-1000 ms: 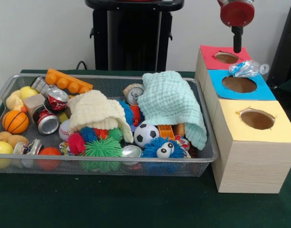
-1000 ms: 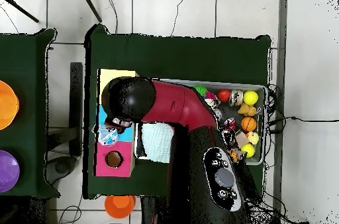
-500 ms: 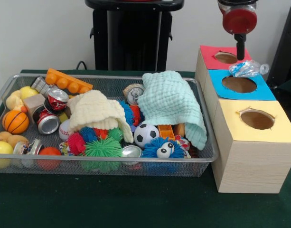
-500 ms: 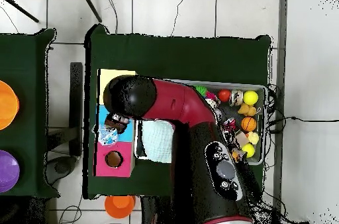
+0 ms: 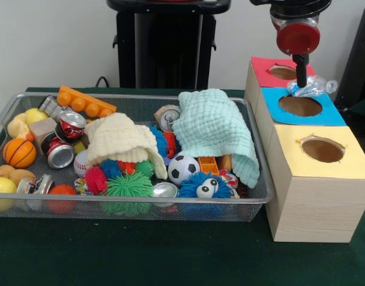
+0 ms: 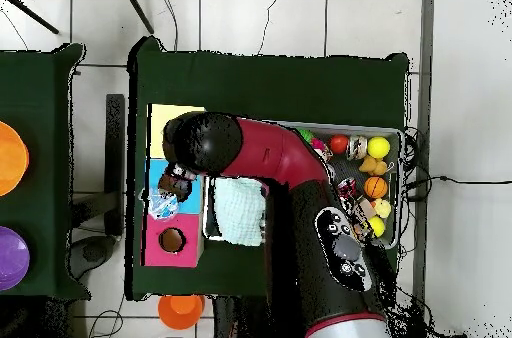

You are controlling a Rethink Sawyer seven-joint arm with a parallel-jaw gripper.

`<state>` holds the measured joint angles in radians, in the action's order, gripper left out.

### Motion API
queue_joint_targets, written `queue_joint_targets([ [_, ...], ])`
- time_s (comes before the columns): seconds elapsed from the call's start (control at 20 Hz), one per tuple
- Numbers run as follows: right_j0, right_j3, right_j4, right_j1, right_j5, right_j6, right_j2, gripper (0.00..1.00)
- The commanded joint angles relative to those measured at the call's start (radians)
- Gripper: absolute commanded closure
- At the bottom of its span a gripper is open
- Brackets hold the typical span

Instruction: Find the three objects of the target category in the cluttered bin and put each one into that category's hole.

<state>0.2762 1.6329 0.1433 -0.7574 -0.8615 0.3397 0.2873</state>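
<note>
The gripper hangs at the crushed plastic bottle, which lies on the blue box at the hole's one o'clock rim, unsunk. Whether the jaws grip it, I cannot tell.

Even, soft indoor light (faint shadows)

Pale mint waffle-weave cloth and cream cloth hide toys beneath; red-black arm covers bin's middle overhead.
</note>
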Motion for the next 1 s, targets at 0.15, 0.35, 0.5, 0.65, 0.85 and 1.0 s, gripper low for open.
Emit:
queue_joint_targets([
  [0.15, 0.035, 0.022, -0.062, 0.043, 0.095, 0.082, 0.073, 0.00],
  [0.35, 0.044, 0.047, -0.039, 0.049, 0.124, 0.091, 0.093, 0.00],
  [0.5, 0.054, 0.069, -0.042, 0.064, 0.169, 0.090, 0.108, 0.00],
  [0.65, 0.059, 0.078, -0.045, 0.067, 0.179, 0.096, 0.117, 0.00],
  [0.85, 0.078, 0.106, -0.036, 0.080, 0.198, 0.097, 0.141, 0.00],
  [1.0, 0.096, 0.122, -0.035, 0.089, 0.210, 0.096, 0.162, 0.00],
])
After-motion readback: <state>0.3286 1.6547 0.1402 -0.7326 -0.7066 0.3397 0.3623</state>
